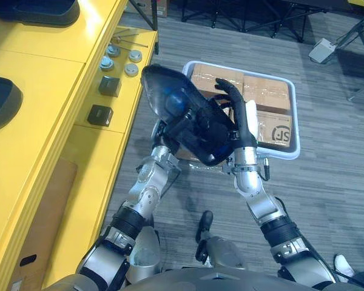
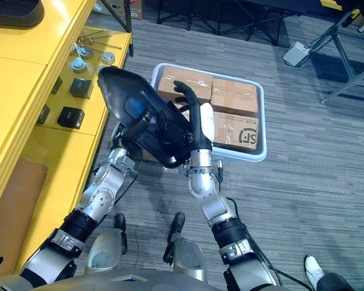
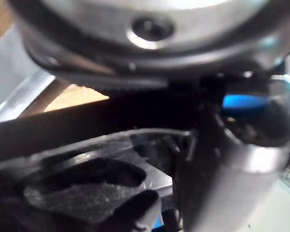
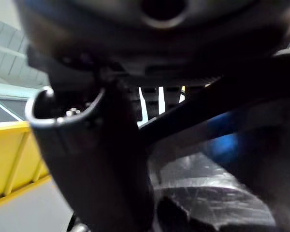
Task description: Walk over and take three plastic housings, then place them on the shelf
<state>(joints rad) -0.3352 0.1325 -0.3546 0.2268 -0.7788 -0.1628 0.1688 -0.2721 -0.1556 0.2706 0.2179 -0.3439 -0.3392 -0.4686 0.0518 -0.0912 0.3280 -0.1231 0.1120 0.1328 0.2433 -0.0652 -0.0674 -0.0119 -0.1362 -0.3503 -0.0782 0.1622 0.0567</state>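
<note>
— Where's the plastic housing [image 1: 170, 100]?
— Held up between both hands above the white tray [image 1: 294, 121] of cardboard boxes [image 1: 267, 94]. Its long axis slants, with the broad end toward the yellow shelf [image 1: 54, 91] on the robot's left.
— And the grips?
— The right hand [image 1: 236, 118] lies flat along it, fingers bent. The left hand [image 1: 168, 132] is underneath; I cannot tell its grip. The left arm is nearer the shelf.

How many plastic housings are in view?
3. Held housing between left hand and right hand; far housing and nearer housing on the yellow shelf. More may be hidden.
</note>
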